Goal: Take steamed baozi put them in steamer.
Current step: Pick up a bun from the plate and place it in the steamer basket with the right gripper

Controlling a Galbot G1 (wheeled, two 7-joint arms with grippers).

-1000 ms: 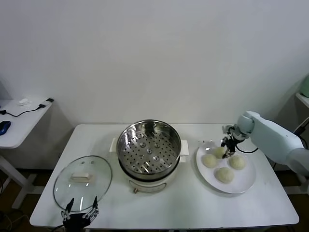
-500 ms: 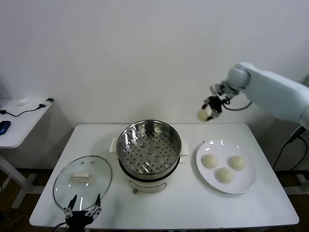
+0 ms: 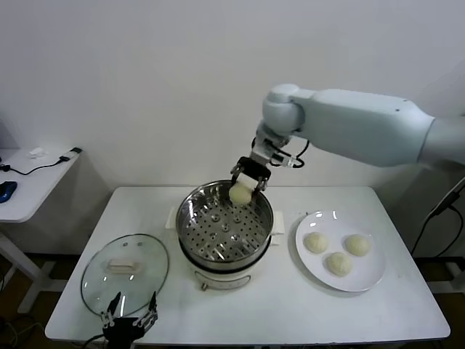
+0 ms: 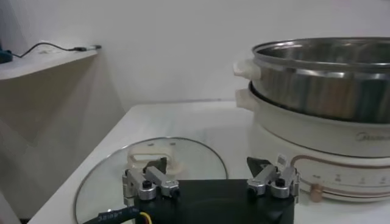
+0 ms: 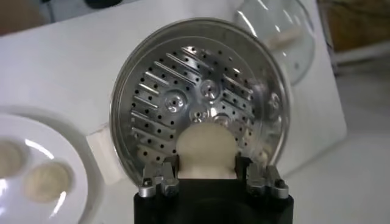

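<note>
A white table [image 3: 290, 305] filled the lower part of the head view, against a plain white wall. At its lower left lay a glass lid [image 3: 124, 273] with a white handle, flat on the tabletop and apart from the pot. A side table [image 3: 29, 185] at the left edge carried a black cable. On the right of the table sat a white plate [image 3: 367, 280] bearing three baozi [image 3: 338, 262], grouped near its middle, each pale cream, round and smooth.

The steamer [image 3: 225, 225] stood at the centre of the table: a shiny steel basket with a perforated floor, set on a white pot base with side handles. Its floor was bare, and only a held bun hung between the basket and the arm above it.

The right gripper [image 3: 244, 187] hung over the far rim of the basket, just above centre of the frame, its fingers pinching a fourth bun [image 3: 240, 193]. In the right wrist view that bun [image 5: 206, 150] sat squeezed between the two fingers [image 5: 159, 182], a smooth off-white dome, with the steamer [image 5: 152, 91] directly below it and the plate [image 5: 67, 167] off to the frame's left.

The left gripper [image 3: 129, 322] waited at the bottom edge of the head view, just below the lid, its fingers spread and holding nothing. Its own camera showed the lid [image 4: 122, 176] and the steamer's wall [image 4: 323, 85] beyond the fingers [image 4: 149, 182].
</note>
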